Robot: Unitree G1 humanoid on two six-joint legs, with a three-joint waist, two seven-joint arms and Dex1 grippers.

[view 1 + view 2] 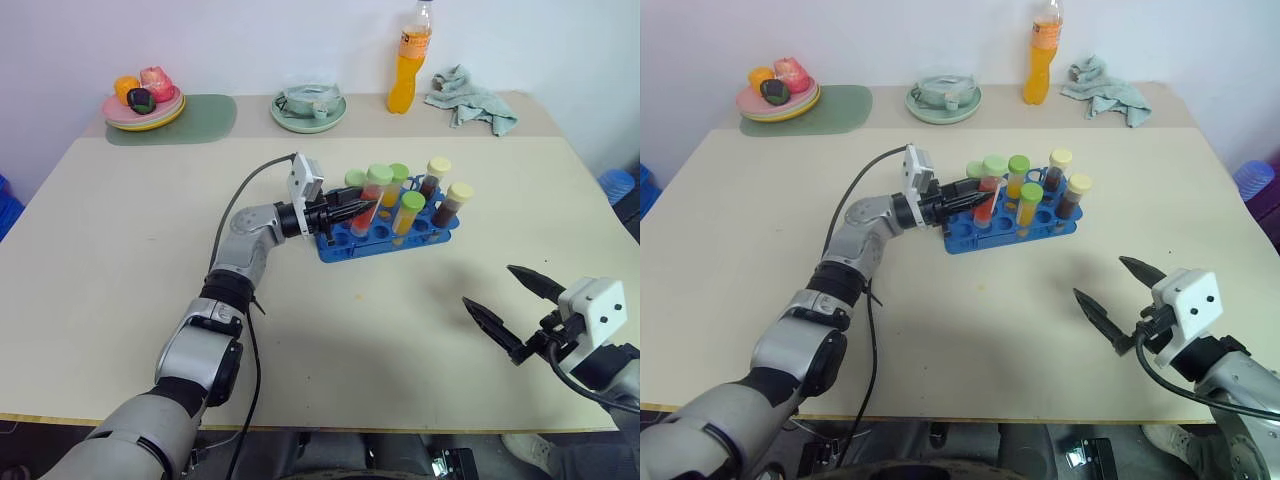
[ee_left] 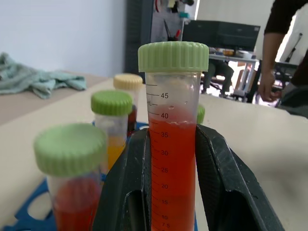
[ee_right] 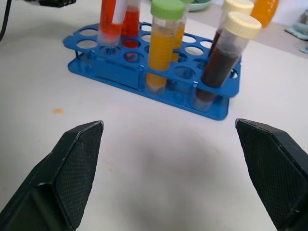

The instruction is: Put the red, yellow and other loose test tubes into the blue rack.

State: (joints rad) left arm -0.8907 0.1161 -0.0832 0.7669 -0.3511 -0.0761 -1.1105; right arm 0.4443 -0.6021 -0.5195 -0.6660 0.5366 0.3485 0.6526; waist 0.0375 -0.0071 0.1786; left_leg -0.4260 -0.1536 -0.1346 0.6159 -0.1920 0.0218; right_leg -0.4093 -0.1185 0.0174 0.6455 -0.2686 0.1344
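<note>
The blue rack (image 1: 385, 243) stands mid-table and holds several capped test tubes: yellow ones (image 3: 161, 48) with green caps and brown ones (image 3: 221, 62) with cream caps. My left gripper (image 1: 358, 210) is shut on a red test tube (image 2: 173, 159) with a green cap, its black fingers (image 2: 219, 183) on either side. That tube stands nearly upright at the rack's left end, with its lower end down among the holes. A second red tube (image 3: 131, 21) stands next to it. My right gripper (image 1: 490, 285) hangs open and empty over the table's front right, facing the rack.
At the back stand a plate of fruit (image 1: 143, 105) on a green mat, a pale green dish (image 1: 308, 108), an orange drink bottle (image 1: 408, 70) and a crumpled teal cloth (image 1: 472, 100). A person (image 2: 284, 43) stands beyond the table in the left wrist view.
</note>
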